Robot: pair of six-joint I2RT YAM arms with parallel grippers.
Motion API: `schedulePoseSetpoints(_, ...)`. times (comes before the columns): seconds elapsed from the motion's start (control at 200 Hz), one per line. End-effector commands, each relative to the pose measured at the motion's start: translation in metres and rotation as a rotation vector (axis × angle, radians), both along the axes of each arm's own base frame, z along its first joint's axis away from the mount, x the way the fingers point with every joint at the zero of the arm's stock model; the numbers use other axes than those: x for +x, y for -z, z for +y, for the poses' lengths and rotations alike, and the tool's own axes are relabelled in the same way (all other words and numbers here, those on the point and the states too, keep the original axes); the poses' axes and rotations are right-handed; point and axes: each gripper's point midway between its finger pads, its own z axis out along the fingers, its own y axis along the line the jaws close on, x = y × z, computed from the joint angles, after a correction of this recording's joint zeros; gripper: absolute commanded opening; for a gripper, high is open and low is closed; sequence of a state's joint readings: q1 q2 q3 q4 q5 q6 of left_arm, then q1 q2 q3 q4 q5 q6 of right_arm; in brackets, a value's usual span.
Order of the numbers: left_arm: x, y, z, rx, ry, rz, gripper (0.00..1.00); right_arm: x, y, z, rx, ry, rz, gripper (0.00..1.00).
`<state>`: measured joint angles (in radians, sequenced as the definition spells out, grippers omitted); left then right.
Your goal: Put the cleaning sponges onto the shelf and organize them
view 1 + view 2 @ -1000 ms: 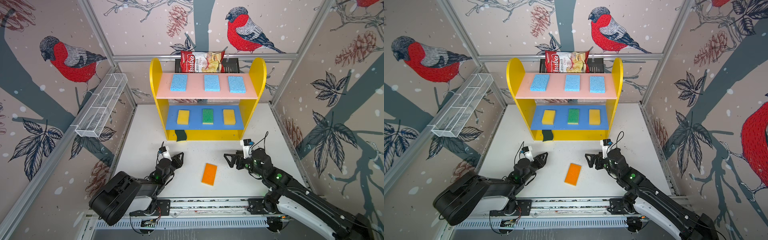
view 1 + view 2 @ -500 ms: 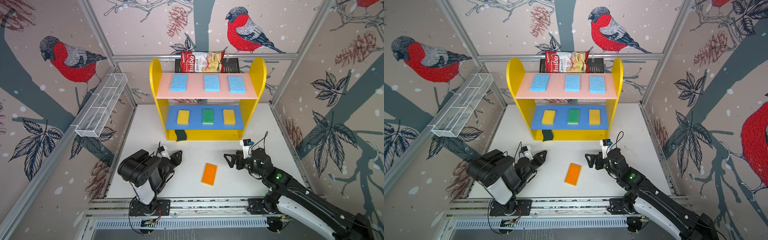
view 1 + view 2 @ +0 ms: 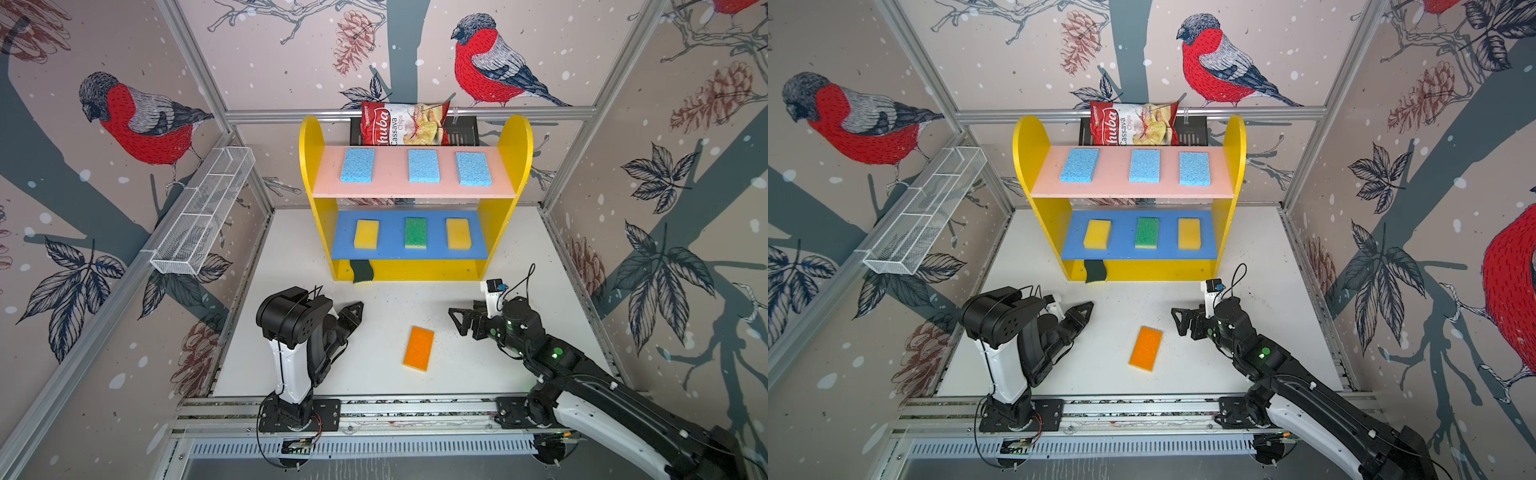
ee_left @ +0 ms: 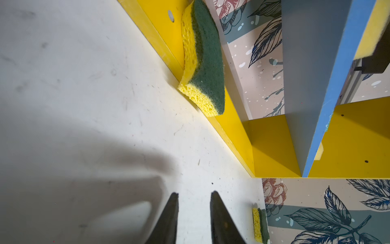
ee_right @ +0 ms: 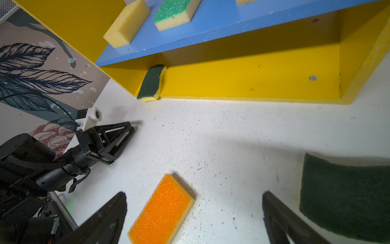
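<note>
The orange sponge (image 3: 419, 348) seems targeted: right gripper (image 3: 461, 322) fingers are spread wide, left gripper (image 4: 194, 194) fingers narrowly parted, both empty. 1 descent and squeeze is called for.

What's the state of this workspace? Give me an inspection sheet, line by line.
Surface: white table, scuffed and speckled.
Job's things: shelf holds three blue sponges on the pink board; two yellow sponges and a green sponge on the blue board; a dark green sponge poking over the base's front edge. An orange sponge and a second dark green sponge lie on the table.
Clutter: chips bag behind the shelf; wire basket on the wall.
Grippers: left gripper jaws narrowly apart, empty; right gripper jaws wide, empty.
Cables: black cable loops over the right wrist.
Surroundings: bird wallpaper, metal frame.
</note>
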<state>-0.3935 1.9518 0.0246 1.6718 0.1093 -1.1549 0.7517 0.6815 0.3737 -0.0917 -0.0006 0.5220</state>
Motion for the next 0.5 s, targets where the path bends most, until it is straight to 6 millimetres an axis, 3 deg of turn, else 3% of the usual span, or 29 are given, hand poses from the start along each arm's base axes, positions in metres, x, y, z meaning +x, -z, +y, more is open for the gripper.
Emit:
schedulePoseSetpoints(0.0,0.012,-0.017,-0.009,-0.044,0.017,-0.087,0.28,0.003,-0.002,-0.002,-0.008,0.014,-0.017,1.0)
schedulePoseSetpoints(0.215,0.028,-0.018,-0.011,-0.074,-0.01,-0.098,0.27,0.005,-0.002,-0.001,-0.009,0.016,-0.019,0.99)
schedulePoseSetpoints(0.495,0.046,-0.023,-0.001,-0.088,-0.083,-0.124,0.26,0.005,-0.001,-0.001,-0.013,0.014,-0.016,1.0)
